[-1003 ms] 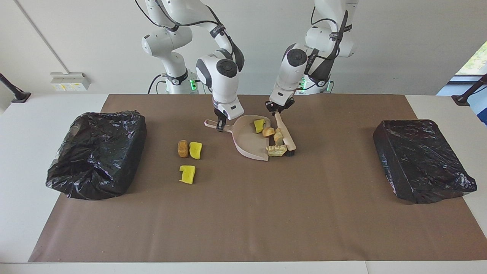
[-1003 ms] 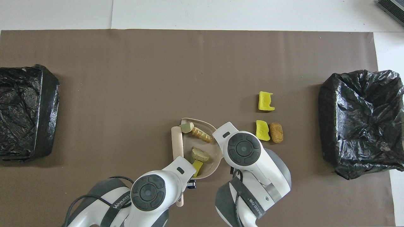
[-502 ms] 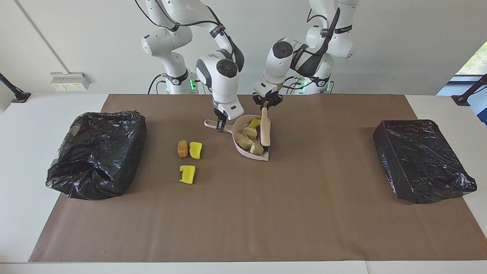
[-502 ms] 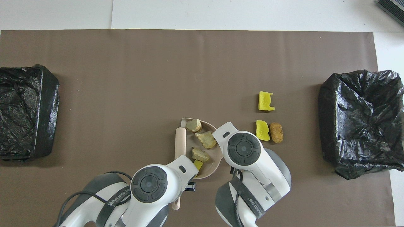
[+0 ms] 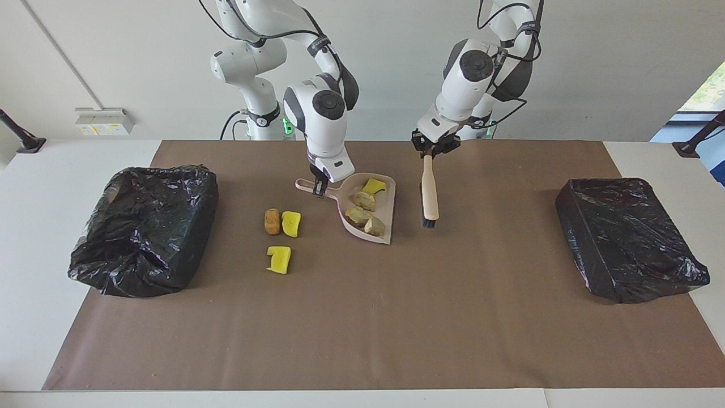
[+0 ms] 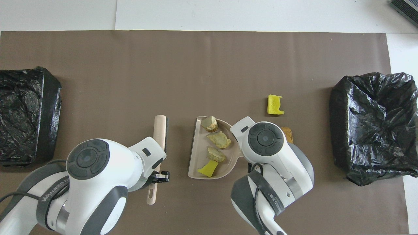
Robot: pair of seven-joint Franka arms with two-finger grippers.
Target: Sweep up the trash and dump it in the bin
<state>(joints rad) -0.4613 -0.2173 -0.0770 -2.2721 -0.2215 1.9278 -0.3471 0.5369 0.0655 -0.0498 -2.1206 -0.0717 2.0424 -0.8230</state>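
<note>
The right gripper (image 5: 320,188) is closed on the handle of the pink dustpan (image 5: 386,208), which is held just above the brown mat (image 5: 362,317) near the middle of the table with its open edge toward the left arm's end. Four pieces of trash lie in the pan: a yellow sponge bit (image 5: 373,185) nearest the robots, then three pale beige chunks (image 5: 362,199) in a row running away from them. The left gripper (image 5: 434,148) is clamped on the end of the wooden brush (image 5: 429,195), which is held up beside the pan, apart from it, bristles down. Three pieces sit loose on the mat toward the right arm's end: a brown chunk (image 5: 272,221) touching a yellow sponge piece (image 5: 291,224), and another yellow sponge piece (image 5: 278,259) farther from the robots. A black-lined bin (image 5: 144,226) stands at the right arm's end, a second black-lined bin (image 5: 626,238) at the left arm's end.
</note>
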